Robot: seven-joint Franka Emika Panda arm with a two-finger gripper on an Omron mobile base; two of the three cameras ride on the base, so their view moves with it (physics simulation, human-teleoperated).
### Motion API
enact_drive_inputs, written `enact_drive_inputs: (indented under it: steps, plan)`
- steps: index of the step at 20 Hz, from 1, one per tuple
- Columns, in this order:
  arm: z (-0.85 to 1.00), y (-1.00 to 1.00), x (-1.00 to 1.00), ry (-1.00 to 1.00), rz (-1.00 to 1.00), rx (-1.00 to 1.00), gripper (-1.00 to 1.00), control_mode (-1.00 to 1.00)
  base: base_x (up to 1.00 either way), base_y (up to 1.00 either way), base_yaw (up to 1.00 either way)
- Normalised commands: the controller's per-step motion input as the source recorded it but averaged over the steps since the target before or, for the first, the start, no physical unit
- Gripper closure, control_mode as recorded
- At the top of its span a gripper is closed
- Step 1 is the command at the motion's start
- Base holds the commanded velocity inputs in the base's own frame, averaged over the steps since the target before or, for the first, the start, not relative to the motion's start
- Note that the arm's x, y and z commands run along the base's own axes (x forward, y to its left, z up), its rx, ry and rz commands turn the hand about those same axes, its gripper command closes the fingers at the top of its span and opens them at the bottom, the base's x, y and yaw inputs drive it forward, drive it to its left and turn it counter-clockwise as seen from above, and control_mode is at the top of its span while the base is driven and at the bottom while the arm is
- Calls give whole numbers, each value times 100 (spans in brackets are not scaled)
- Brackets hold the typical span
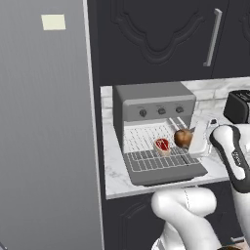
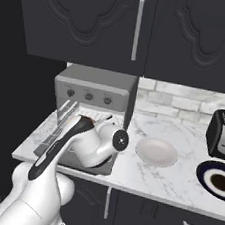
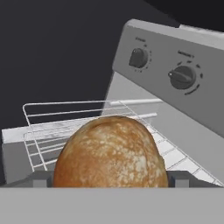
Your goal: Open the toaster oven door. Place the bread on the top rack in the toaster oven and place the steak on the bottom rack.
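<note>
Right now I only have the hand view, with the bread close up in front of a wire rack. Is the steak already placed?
Observer: The steak lies on a pulled-out wire rack, just left of the bread in the left base view. I cannot tell which rack it is.
Operator: Is the door fully down?
Observer: Yes, the toaster oven door is open and lies flat.
Operator: Anything off to the right I should mind?
Observer: A white plate sits on the counter to the right, with a black toaster beyond it.
</note>
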Motion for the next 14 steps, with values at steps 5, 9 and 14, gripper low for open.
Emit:
enact_drive_inputs:
  steps: [5, 9, 14]
  plan:
    - [-10, 11, 64, 0, 0, 0, 100, -100, 0, 0, 0]
    - [-10, 6, 61, 0, 0, 0, 100, -100, 0, 0, 0]
    - [-16, 0, 42, 0, 0, 0, 100, -100, 0, 0, 0]
